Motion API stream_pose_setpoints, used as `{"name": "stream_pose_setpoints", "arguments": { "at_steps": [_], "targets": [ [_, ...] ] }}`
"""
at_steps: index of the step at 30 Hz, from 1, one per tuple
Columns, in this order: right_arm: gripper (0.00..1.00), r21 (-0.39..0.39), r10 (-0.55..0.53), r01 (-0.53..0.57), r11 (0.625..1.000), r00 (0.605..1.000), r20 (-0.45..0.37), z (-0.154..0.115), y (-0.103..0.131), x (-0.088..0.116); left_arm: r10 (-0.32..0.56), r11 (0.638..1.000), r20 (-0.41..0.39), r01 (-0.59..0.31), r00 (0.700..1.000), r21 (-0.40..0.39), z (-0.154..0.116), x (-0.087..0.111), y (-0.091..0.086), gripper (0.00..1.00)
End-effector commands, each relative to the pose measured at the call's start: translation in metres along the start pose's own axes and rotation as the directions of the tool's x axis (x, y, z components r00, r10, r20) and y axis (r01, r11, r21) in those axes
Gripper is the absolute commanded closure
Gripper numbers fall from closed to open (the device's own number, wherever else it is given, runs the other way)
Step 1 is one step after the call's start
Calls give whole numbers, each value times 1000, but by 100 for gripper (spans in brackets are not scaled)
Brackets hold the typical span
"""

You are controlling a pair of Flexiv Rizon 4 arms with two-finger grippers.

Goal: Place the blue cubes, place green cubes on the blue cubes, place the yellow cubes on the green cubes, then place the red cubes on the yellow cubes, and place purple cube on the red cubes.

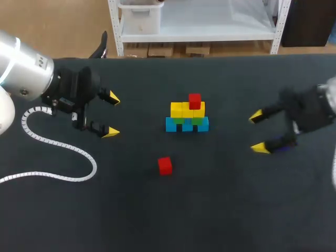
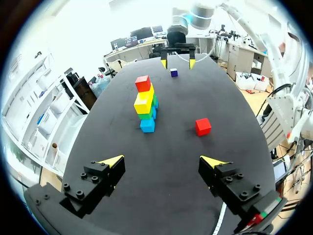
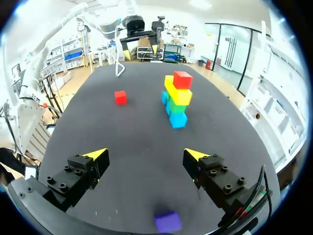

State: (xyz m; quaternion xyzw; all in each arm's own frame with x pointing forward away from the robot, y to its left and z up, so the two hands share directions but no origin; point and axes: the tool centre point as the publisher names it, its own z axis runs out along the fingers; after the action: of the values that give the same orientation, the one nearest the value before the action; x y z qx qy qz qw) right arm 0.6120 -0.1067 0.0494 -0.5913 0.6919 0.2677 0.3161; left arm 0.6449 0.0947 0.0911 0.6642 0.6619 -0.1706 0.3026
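Observation:
A stack stands mid-table: blue cubes (image 1: 187, 126) at the base, green cubes (image 1: 190, 120) on them, yellow cubes (image 1: 181, 109) above, and one red cube (image 1: 195, 100) on top. A second red cube (image 1: 165, 165) lies loose in front of the stack. The purple cube (image 3: 167, 221) rests on the table under my right gripper (image 1: 258, 132), behind its fingertips. That gripper is open and holds nothing, to the right of the stack. My left gripper (image 1: 110, 114) is open and holds nothing, to the left of the stack. In the left wrist view the stack (image 2: 145, 105) is ahead of my left gripper (image 2: 163, 161).
The table (image 1: 236, 210) is a dark mat. A white coiled cable (image 1: 63, 147) from my left arm lies on it at the front left. The table's back edge (image 1: 210, 56) runs behind the stack.

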Motion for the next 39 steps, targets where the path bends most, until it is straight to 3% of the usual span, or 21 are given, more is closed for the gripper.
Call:
{"name": "stream_pose_setpoints", "arguments": {
  "at_steps": [1,6,19,24,31,39],
  "targets": [
    [0,-28,2,0,1000,996,91,-23,-14,18,2,1000,4,-2,1000,-2,0,1,0,0],
    [0,-42,0,6,999,988,155,-31,-28,33,2,1000,4,-2,1000,-2,0,1,0,0],
    [0,-73,-75,87,994,985,154,-45,-41,44,2,1000,4,-2,1000,-2,0,1,0,0],
    [0,-73,-75,87,994,985,154,-45,-41,44,22,1000,-34,-22,999,17,6,-6,-20,0],
    [0,-73,-75,87,994,985,154,-45,-41,44,69,997,-34,-68,997,20,13,-27,-69,0],
    [0,-73,-75,87,994,985,154,-45,-41,44,78,993,-44,-74,996,95,32,-43,-110,0]
  ]
}}
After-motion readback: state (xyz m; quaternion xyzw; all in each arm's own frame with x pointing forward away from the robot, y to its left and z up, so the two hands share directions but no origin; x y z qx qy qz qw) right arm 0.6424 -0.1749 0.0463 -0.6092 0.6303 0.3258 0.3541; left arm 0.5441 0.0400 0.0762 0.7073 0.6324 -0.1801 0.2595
